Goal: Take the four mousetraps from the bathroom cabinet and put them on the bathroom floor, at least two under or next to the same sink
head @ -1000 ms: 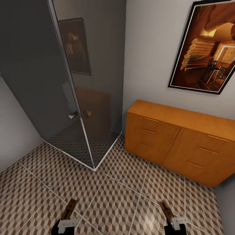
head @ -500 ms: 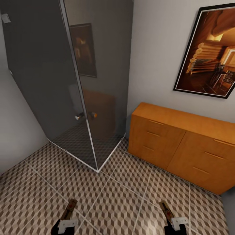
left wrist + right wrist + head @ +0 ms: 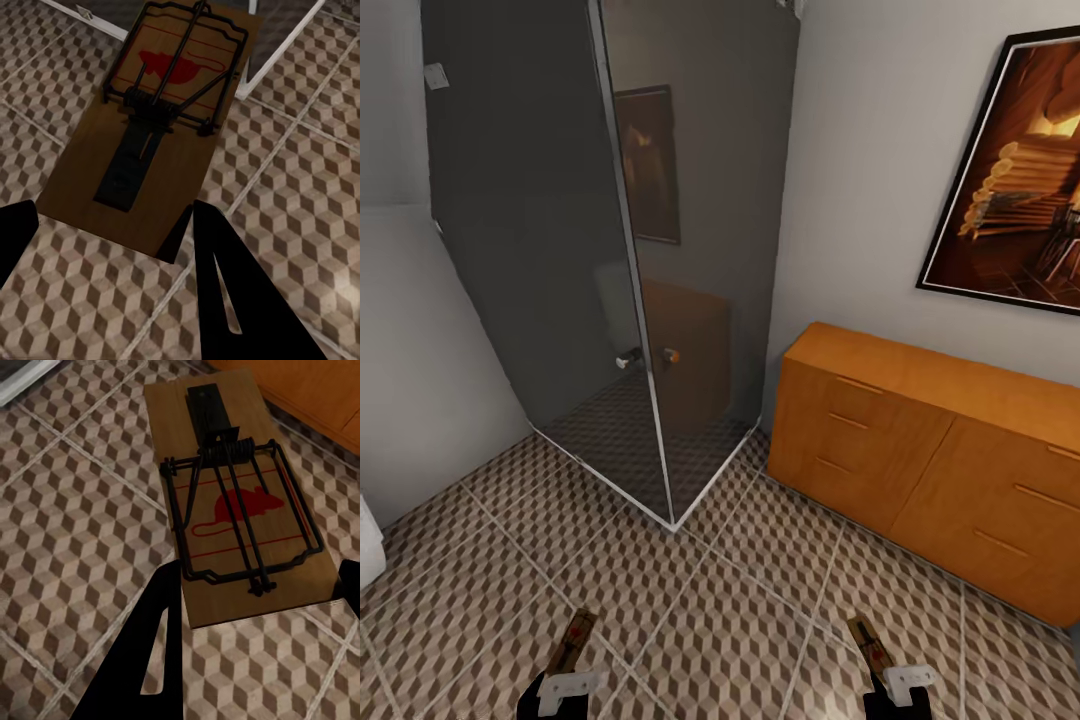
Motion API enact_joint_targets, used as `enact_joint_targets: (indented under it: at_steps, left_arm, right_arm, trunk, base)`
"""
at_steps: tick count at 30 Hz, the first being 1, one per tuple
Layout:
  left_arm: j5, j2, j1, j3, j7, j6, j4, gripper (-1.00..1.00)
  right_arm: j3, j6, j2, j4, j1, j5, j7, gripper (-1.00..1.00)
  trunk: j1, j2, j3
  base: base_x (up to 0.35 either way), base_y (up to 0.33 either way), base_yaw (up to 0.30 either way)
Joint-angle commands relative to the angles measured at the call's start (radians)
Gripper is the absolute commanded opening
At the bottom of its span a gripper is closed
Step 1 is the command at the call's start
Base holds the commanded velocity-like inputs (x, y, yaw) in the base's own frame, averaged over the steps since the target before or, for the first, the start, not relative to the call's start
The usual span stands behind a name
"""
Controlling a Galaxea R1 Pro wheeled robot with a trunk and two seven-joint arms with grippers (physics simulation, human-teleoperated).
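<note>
Left gripper [image 3: 567, 665]: closed on a mousetrap [image 3: 154, 124]; in the left wrist view the dark fingers [image 3: 225, 296] clamp the board's near end, the wire bar and spring at the far end, clear of the grip.
Right gripper [image 3: 887, 658]: closed on a second mousetrap [image 3: 240, 502]; fingers [image 3: 150, 660] on the near edge at the bait end with the red mouse print, spring and catch plate farther out.
Trap attitude: both boards project forward from the grippers, roughly flat, held above the bathroom floor [image 3: 690, 600]; neither touches the tiles.
Step in hand (judgement): carrying two traps to a drop spot; the sink is not identifiable here, so the base likely has to turn first.
Doing it well (judgement): keep both boards level during travel, lower until the board sits flat on a tile, then open; a drop from height risks a flip or bounce.
Risk (judgement): the grip is on one end only, so the board may pivot if it brushes anything.
Cabinet [image 3: 930, 470]: ahead right against the wall, all visible drawer fronts shut flush; contents not visible.
Shower enclosure [image 3: 610, 270]: dark glass, ahead left; nothing on its tiles.
Picture [image 3: 1015, 170]: on the wall above the cabinet.
</note>
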Motion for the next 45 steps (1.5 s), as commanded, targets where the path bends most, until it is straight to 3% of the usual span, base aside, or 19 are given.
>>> enact_joint_targets:
  at_steps: [1, 15, 45]
  left_arm:
    - [0.003, 0.000, -0.001, -0.009, 0.011, -0.002, 0.000, -1.00]
    - [0.003, 0.000, -0.001, -0.009, 0.011, -0.002, 0.000, -1.00]
    - [0.003, 0.000, -0.001, -0.009, 0.011, -0.002, 0.000, -1.00]
  right_arm:
    - [-0.009, -0.003, 0.000, 0.000, -0.001, 0.005, 0.006, -1.00]
    - [-0.009, -0.003, 0.000, 0.000, -0.001, 0.005, 0.006, -1.00]
    - [-0.009, -0.003, 0.000, 0.001, -0.001, 0.006, 0.006, -1.00]
  trunk:
    - [0.001, -0.002, -0.001]
    - [0.001, -0.002, 0.008]
    - [0.001, -0.002, 0.008]
  base:
    - [0.000, 0.000, 0.166]
    - [0.000, 0.000, 0.115]
    - [0.000, 0.000, 0.257]
